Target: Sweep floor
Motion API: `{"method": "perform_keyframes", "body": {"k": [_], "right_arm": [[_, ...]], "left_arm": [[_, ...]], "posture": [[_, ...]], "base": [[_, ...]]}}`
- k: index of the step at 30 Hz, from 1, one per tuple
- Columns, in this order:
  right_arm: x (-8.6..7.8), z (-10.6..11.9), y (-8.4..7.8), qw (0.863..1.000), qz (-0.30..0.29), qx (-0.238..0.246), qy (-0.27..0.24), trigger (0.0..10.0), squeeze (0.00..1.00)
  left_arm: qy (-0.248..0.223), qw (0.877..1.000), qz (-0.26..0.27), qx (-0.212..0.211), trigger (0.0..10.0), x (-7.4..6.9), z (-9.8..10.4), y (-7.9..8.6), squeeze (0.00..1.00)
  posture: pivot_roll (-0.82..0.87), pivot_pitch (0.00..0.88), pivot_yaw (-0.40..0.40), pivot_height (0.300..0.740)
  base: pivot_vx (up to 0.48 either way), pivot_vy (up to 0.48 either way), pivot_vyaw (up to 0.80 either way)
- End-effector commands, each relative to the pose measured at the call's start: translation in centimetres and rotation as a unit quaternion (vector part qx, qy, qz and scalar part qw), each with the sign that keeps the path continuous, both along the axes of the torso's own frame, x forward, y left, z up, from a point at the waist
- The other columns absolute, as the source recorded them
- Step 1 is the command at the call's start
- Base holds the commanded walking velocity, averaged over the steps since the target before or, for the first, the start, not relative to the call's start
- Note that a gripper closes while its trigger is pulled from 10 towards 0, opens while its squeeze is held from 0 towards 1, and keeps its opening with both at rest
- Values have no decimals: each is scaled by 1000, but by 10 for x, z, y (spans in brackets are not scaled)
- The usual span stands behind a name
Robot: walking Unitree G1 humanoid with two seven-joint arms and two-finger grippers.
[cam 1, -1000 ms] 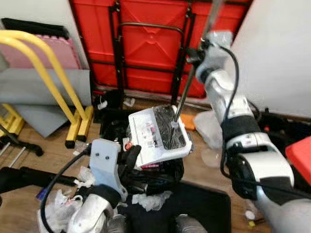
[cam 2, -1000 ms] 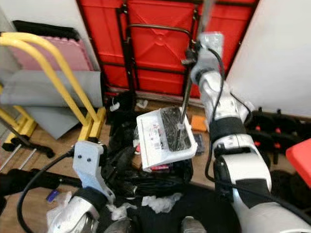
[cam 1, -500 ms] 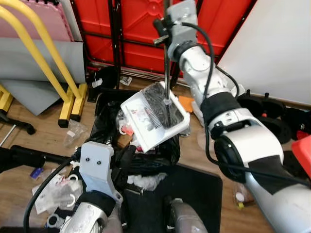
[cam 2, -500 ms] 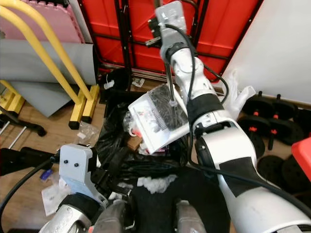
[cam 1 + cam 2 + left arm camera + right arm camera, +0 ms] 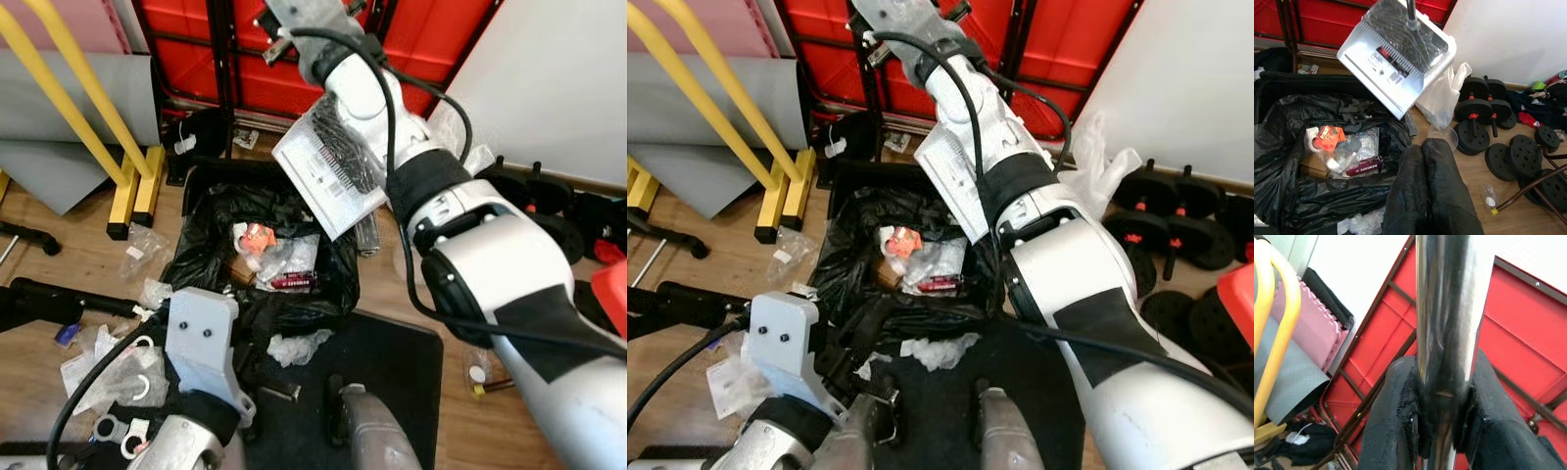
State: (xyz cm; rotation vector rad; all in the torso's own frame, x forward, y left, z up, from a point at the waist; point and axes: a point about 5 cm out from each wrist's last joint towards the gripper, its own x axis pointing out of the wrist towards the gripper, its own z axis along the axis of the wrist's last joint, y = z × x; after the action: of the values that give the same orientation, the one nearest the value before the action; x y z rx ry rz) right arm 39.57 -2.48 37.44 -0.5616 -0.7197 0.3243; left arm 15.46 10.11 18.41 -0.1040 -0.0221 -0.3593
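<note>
While the right pincer [image 5: 1442,431] clamped both black fingers [image 5: 1391,431] around the chrome handle [image 5: 1442,308], the pole ran out of the wrist picture above and below, so its ends were cut off. From the head camera, that arm reached up and forward over the bin, its wrist partly past the upper edge, and the white dustpan [image 5: 328,166] hung tilted on the handle's lower end above the black bin bag [image 5: 211,245]; the silver forearm hid the pan's right side. Inside the bag lay a red wrapper [image 5: 257,237], crinkled clear plastic and a dark red carton, the rest lost in black folds.

The left pincer [image 5: 1424,147] was pressed closed, fingertips touching, holding nothing, low in front of the bag. Beyond it, black dumbbell weights [image 5: 1484,112] sat on the wooden floor [image 5: 88,255] beside a clear plastic bag [image 5: 1442,100]. A red folded desk [image 5: 431,44] leaned against the wall behind, yellow rails [image 5: 78,98] to the left, and scraps of white litter [image 5: 108,357] lay near the robot's left side.
</note>
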Motion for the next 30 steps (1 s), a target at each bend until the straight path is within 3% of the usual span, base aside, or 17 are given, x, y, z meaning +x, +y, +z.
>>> {"method": "perform_keyframes", "body": {"k": [1,5,6,7,10,11,12,17,18,21,25,29,30], "right_arm": [[-11,22,10,998,23,-1,-55,10000,0],[-10,18,8,998,32,8,-44,10000,0],[-7,14,3,998,46,40,-14,10000,0],[-7,14,3,998,46,40,-14,10000,0],[6,-5,-20,981,86,152,84,10000,0],[8,-10,-25,977,90,168,99,10000,0],[11,-26,-41,979,78,160,103,10000,0],[14,-48,-63,976,65,169,122,10000,0],[15,-62,-79,974,48,179,132,10000,0],[15,-68,-85,973,40,181,136,10000,0],[-6,-105,-95,972,52,173,150,10000,0],[-12,-113,-96,967,60,183,166,10000,0],[-23,-133,-97,962,58,185,193,10000,0]], "left_arm": [[13,1000,10,3,10000,-3,-2,0,0],[14,1000,11,4,10000,-2,-2,0,0],[15,1000,12,4,10000,0,-2,0,0],[15,1000,12,4,10000,0,-2,0,0],[18,1000,23,-1,10000,6,-5,1,0],[18,1000,23,-1,10000,8,-5,1,0],[16,999,27,9,10000,11,-6,1,0],[13,999,51,10,10000,14,-7,5,0],[12,998,61,11,10000,20,-10,9,0],[13,998,66,9,10000,23,-11,12,0],[9,997,70,12,10000,38,-15,26,0],[5,997,75,14,10000,42,-15,29,0],[-2,994,108,12,10000,49,-16,40,0]], "posture": [[24,376,-117,740],[18,363,-118,740],[16,352,-116,740],[16,352,-116,740],[12,310,-117,740],[13,306,-118,740],[17,287,-125,740],[13,264,-127,740],[-11,217,-118,740],[-17,207,-114,740],[-42,148,-95,740],[-46,138,-90,740],[-64,107,-78,740]], "base": [[0,0,0],[0,0,0],[0,0,0],[0,0,0],[0,0,0],[0,0,0],[0,0,0],[0,0,0],[0,0,0],[0,0,0],[0,0,0],[240,0,0],[0,0,0]]}}
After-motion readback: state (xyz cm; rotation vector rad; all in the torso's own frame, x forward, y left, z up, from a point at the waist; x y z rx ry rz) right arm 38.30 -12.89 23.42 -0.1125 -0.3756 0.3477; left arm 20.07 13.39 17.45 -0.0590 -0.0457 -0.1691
